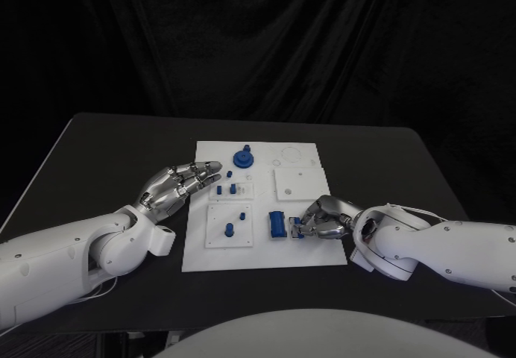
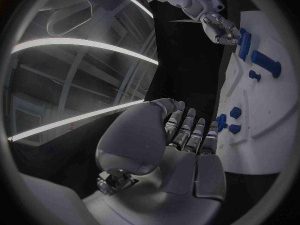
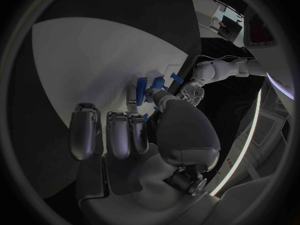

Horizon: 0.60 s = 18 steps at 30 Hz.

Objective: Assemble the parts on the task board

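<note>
I see the white board (image 1: 306,250) mid-table with blue pieces (image 1: 244,158) on it. My right hand (image 1: 326,218) sits at its near right edge, pinching a small blue piece (image 1: 294,226). My left hand (image 1: 183,183) hovers released, fingers apart, over its left edge.

I get a dim scene — black table (image 1: 107,149) and backdrop swallow light, the white board (image 1: 306,253) stands out; wrist views bend hard at their rims — ceiling strips glare.

white task board (image 1: 306,250), blue parts (image 1: 277,224) — black table (image 1: 107,149)
</note>
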{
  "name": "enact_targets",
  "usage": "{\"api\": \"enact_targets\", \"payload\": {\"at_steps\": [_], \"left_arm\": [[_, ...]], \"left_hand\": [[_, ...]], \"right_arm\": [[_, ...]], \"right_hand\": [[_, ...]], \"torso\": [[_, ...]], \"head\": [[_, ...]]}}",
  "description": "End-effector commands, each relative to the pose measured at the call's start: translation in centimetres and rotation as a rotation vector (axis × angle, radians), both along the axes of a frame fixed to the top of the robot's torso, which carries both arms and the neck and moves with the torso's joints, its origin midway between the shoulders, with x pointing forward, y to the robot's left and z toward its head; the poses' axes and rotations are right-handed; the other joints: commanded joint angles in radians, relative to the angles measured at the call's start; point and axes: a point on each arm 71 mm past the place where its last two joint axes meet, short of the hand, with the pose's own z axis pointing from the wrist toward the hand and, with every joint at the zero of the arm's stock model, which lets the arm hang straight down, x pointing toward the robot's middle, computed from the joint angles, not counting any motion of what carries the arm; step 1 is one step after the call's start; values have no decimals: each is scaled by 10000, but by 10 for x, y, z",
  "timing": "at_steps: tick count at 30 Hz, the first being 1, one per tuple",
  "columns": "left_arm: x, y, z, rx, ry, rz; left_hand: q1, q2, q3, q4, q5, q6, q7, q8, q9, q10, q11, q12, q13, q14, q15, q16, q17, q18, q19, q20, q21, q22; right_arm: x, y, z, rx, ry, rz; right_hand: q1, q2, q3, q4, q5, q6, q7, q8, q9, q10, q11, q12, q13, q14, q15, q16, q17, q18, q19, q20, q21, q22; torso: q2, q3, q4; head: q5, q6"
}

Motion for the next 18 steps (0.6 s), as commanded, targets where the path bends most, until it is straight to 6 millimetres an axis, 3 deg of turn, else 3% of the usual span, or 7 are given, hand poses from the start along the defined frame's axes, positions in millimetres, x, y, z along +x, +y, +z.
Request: {"api": "enact_targets", "payload": {"at_steps": [1, 12, 18], "left_arm": [[-1, -2, 2, -376, -206, -74], [-1, -3, 2, -378, -168, -115], [-2, -3, 2, -382, -151, -138]], "left_hand": [[-70, 53, 62, -8, -47, 35, 499, 46, 8, 9, 39, 64, 9, 21, 22, 55, 11, -161, 66, 9, 31, -17], [-75, 56, 65, -3, -57, 37, 501, 47, 9, 25, 46, 83, 11, 25, 26, 61, 12, -166, 64, 9, 29, -20], [-80, 58, 67, 1, -68, 39, 505, 49, 9, 38, 52, 96, 14, 27, 30, 64, 13, -171, 63, 8, 28, -22]], "right_arm": [[1, -1, -1, -173, -26, -94], [2, -2, -3, -344, 132, -193], [2, -2, -4, -439, 180, -201]], "right_hand": [[-135, 42, -88, 64, -317, 66, -44, 30, -20, 1044, 15, 28, 2634, 768, 30, 2, 987, -91, 486, 45, -29, 2026], [-433, 155, -238, 388, -631, 128, -59, 86, -36, 1044, 0, 28, 2634, 750, 16, -36, 888, -74, 462, 37, -88, 2003], [-614, 189, -453, 648, -1639, 121, -70, 151, -18, 1044, -14, 28, 2634, 736, 2, -68, 809, -58, 436, 23, -155, 1979]], "torso": [[12, 5, -1], [6, 7, 8], [5, 4, -16]], "head": [[19, -2], [8, -2], [60, -2]]}}
